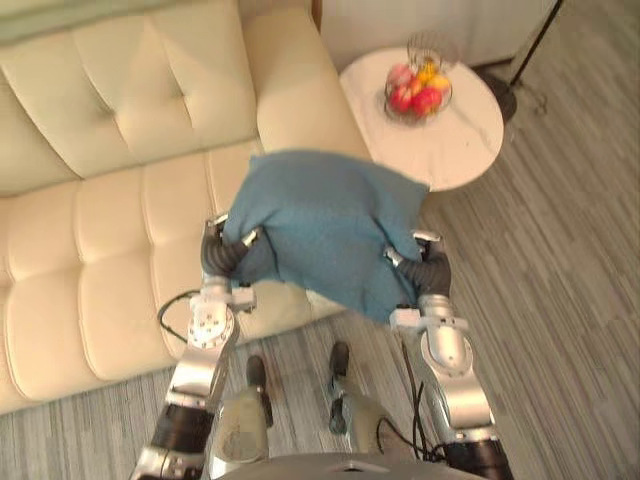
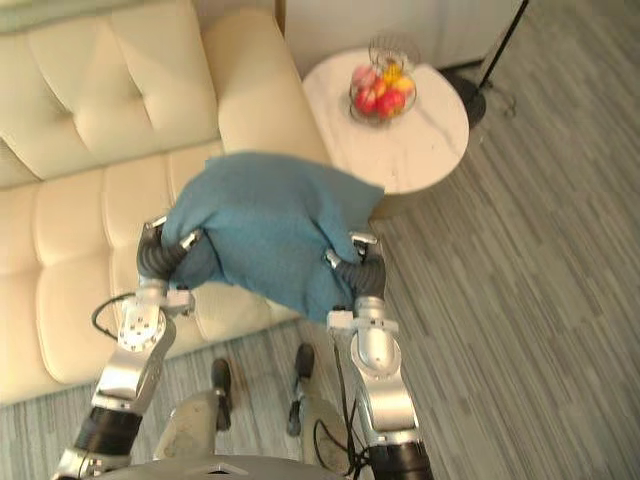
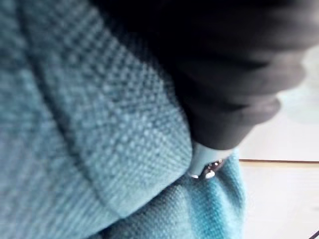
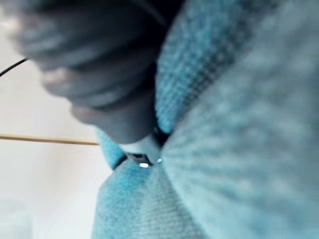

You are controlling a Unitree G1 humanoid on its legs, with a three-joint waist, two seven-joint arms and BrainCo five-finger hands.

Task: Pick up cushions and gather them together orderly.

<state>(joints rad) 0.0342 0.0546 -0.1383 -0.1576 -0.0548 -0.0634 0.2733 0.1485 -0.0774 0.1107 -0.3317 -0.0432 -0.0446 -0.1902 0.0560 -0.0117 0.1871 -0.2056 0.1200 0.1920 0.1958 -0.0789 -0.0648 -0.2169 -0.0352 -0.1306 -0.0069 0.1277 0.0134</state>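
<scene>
The teal cushion (image 1: 330, 225) hangs mid-frame over the front edge of the cream sofa (image 1: 100, 240), squeezed from both sides, probably so its soft bulk cannot sag or slip. The left hand (image 1: 225, 252) and right hand (image 1: 428, 262) press inward, wrists bent. Both are closed on the fabric, pinching it.

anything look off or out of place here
Only the blue cushion: it is held askew above the cream sofa front edge, between the left robot hand and the right robot hand, one corner sagging low. The fruit basket stands upright on the round side table; nothing spilled.
</scene>
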